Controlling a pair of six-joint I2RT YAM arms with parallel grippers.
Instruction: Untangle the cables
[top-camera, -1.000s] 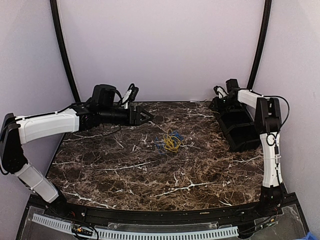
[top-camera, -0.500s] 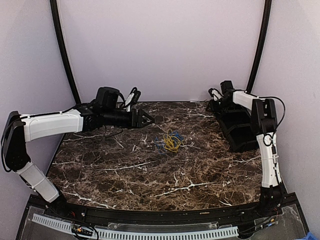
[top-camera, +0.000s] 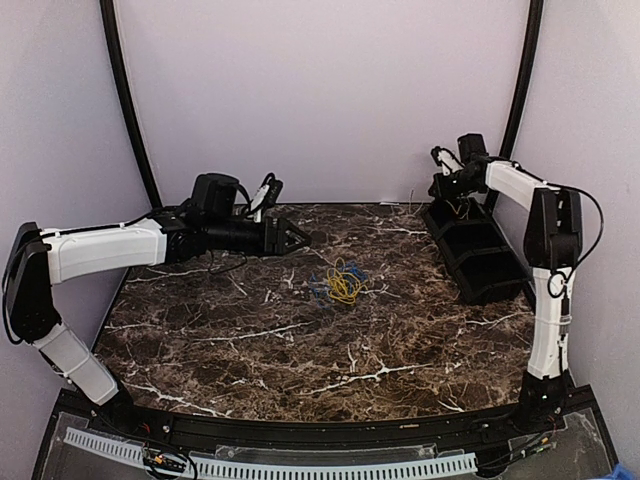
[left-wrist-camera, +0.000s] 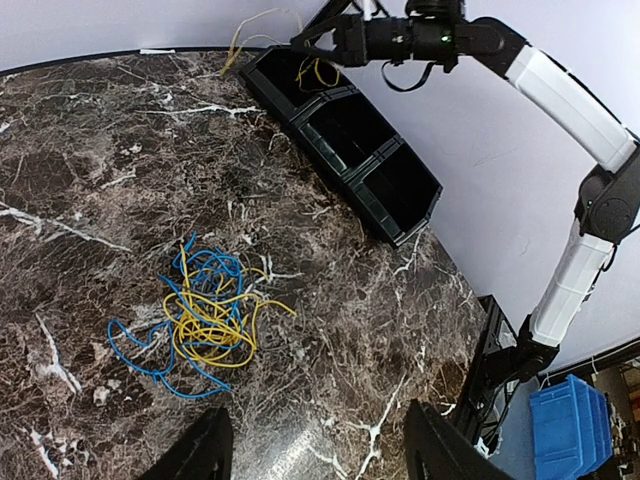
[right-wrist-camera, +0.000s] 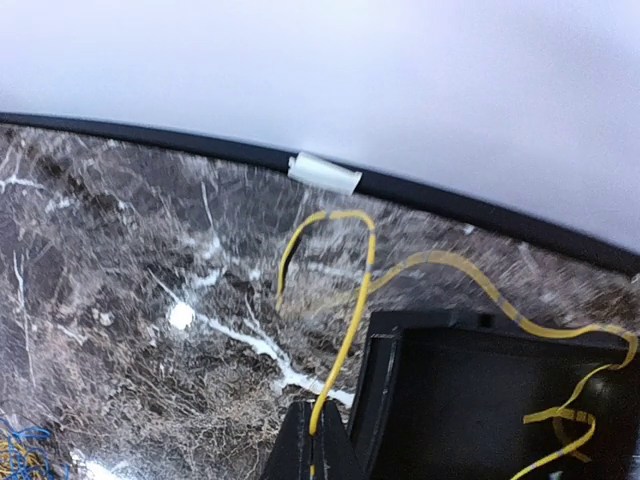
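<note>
A tangle of yellow and blue cables (top-camera: 342, 283) lies on the marble table near its middle, also in the left wrist view (left-wrist-camera: 205, 315). My left gripper (top-camera: 298, 238) hovers to the tangle's far left, open, with nothing between its fingers (left-wrist-camera: 320, 445). My right gripper (top-camera: 440, 186) is at the far right corner by the black bin's (top-camera: 480, 258) far end. It is shut on one yellow cable (right-wrist-camera: 352, 300), which rises from the closed fingertips and loops over the table. Another yellow cable (right-wrist-camera: 480, 272) trails across the bin's rim (right-wrist-camera: 430, 322) into it.
The black bin (left-wrist-camera: 352, 142) has three compartments and runs along the right edge. Purple walls close in the back and sides. A white tab (right-wrist-camera: 323, 172) sits on the table's back rim. A blue crate (left-wrist-camera: 565, 430) is beyond the table.
My right gripper has shut on the yellow cable and lifted slightly up and to the right over the bin's far end. The left arm edged right a little, then held still.
</note>
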